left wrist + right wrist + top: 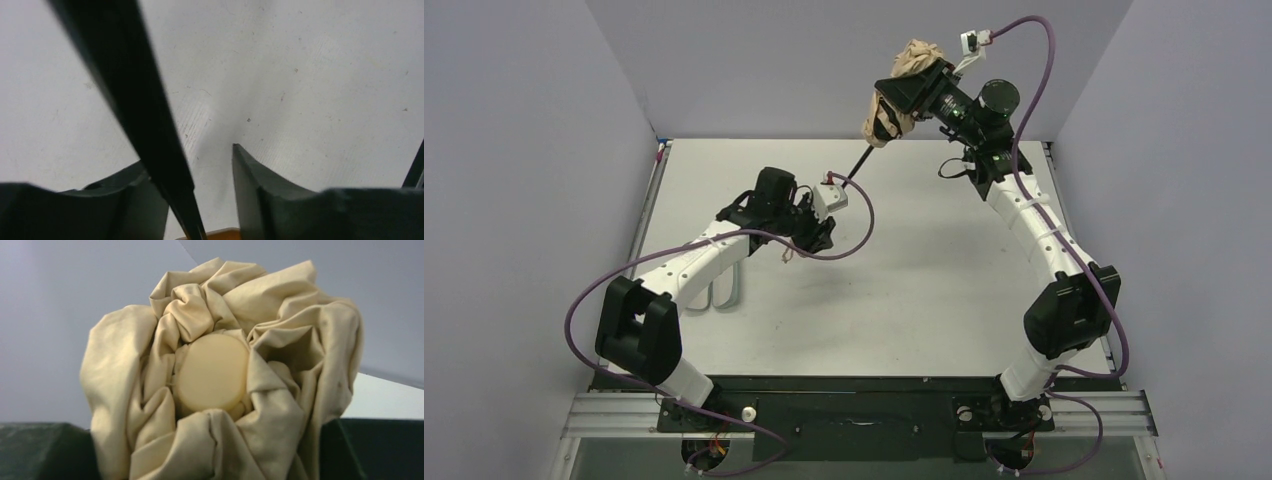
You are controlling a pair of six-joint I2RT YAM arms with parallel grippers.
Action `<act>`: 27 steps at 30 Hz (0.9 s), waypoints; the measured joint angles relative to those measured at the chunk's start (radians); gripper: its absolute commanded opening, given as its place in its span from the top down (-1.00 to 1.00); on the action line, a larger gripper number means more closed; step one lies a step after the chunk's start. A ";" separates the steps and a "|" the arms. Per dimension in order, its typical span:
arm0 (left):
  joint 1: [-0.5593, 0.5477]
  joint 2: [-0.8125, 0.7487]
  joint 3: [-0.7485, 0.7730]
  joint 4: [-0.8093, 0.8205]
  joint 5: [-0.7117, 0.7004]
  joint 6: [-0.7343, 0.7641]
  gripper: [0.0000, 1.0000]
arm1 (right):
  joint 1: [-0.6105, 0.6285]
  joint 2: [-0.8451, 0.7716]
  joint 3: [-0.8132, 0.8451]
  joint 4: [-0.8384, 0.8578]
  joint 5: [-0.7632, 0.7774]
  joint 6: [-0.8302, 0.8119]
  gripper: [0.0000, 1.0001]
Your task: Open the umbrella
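Observation:
My right gripper point(916, 92) holds the umbrella point(886, 110) high at the back, shut on its bunched tan canopy. In the right wrist view the crumpled fabric point(280, 405) fills the space between the dark fingers point(45, 450), around a round cream cap point(212, 372). The thin black shaft point(860, 162) slants down-left to my left gripper point(824, 215). In the left wrist view the shaft point(145, 120) crosses the left gripper point(189, 154) beside its left finger, with a gap to the right finger point(255, 185). The tan handle point(222, 234) shows at the jaws' base.
A pale flat object point(724, 290) lies on the white table point(924, 300), partly under the left arm. Grey walls close in at the left, back and right. Purple cables point(864, 225) loop off both wrists.

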 measured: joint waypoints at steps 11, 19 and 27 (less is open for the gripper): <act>0.006 -0.016 0.124 0.156 0.018 -0.359 -0.71 | -0.013 -0.050 -0.110 0.153 -0.004 0.011 1.00; 0.005 -0.039 0.244 0.397 0.042 -0.572 -0.84 | 0.039 -0.054 -0.160 0.151 -0.043 -0.024 1.00; -0.008 -0.006 0.310 0.493 0.089 -0.719 0.09 | 0.086 -0.054 -0.163 0.151 -0.069 -0.059 1.00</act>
